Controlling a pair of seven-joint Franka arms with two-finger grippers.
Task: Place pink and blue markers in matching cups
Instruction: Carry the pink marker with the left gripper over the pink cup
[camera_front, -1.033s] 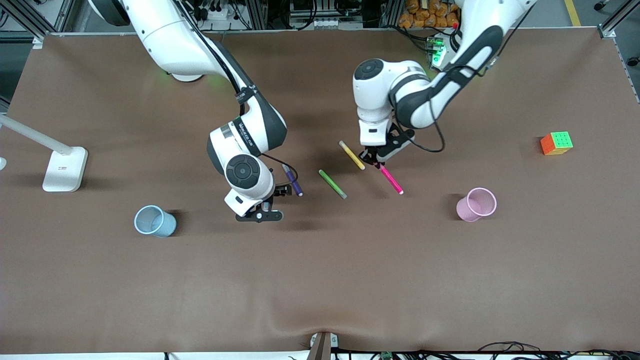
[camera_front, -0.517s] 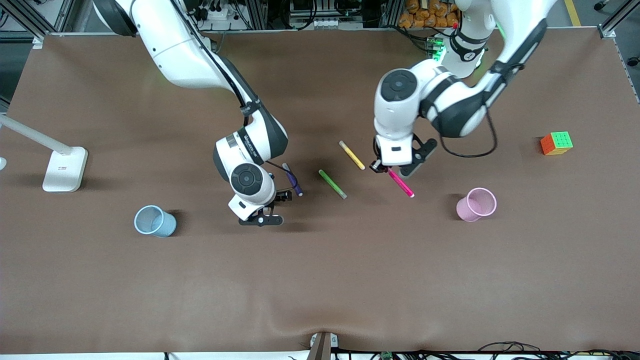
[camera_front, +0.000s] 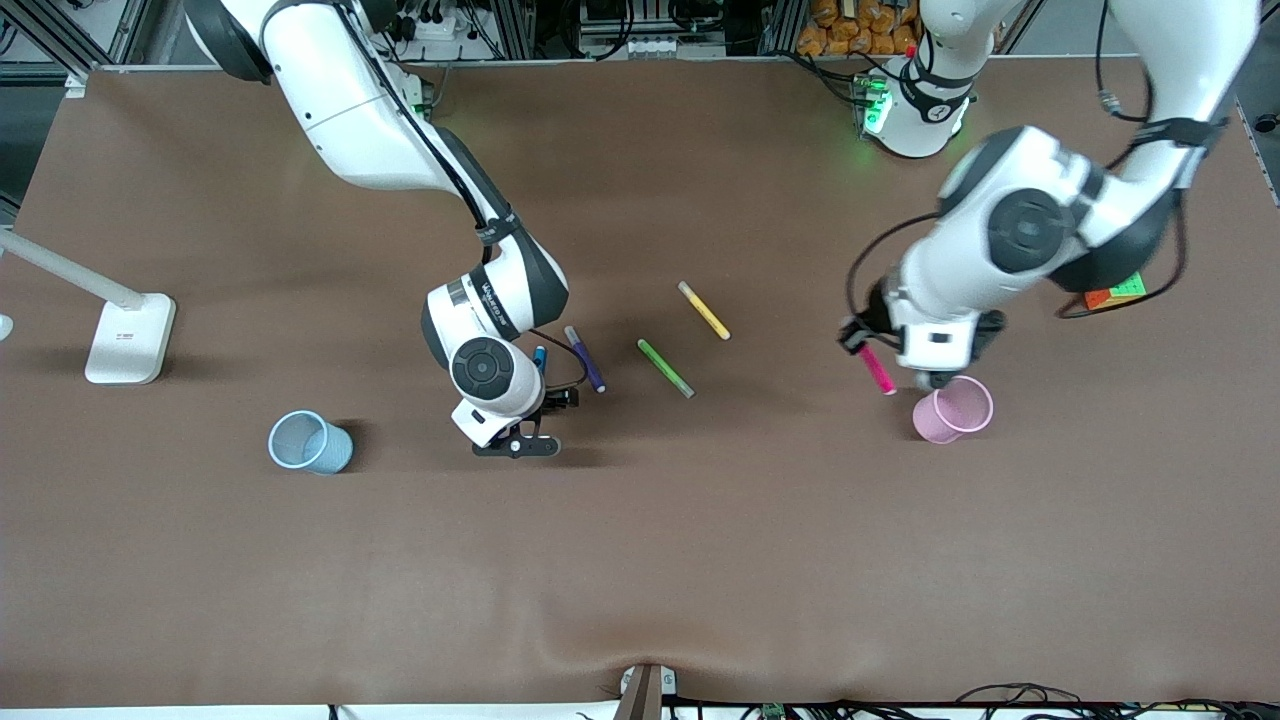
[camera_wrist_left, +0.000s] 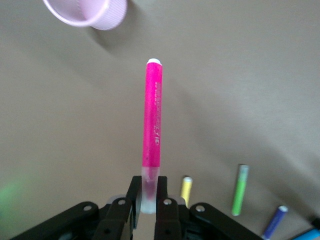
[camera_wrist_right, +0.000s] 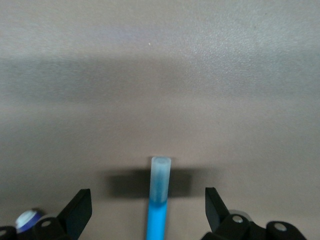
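Left end effector (camera_wrist_left: 146, 200) clamped on pink marker (camera_wrist_left: 152, 112) by its tail, hanging beside pink cup (camera_front: 952, 408); could clip the rim. Right end effector (camera_wrist_right: 147, 210) wide open straddling blue marker (camera_wrist_right: 159, 197) on tabletop (camera_front: 640, 560); purple pen (camera_front: 585, 358) crowds it.

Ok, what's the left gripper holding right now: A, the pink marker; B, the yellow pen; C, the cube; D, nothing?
A: the left gripper is shut on the pale end of the pink marker, carried in the air beside the pink cup.
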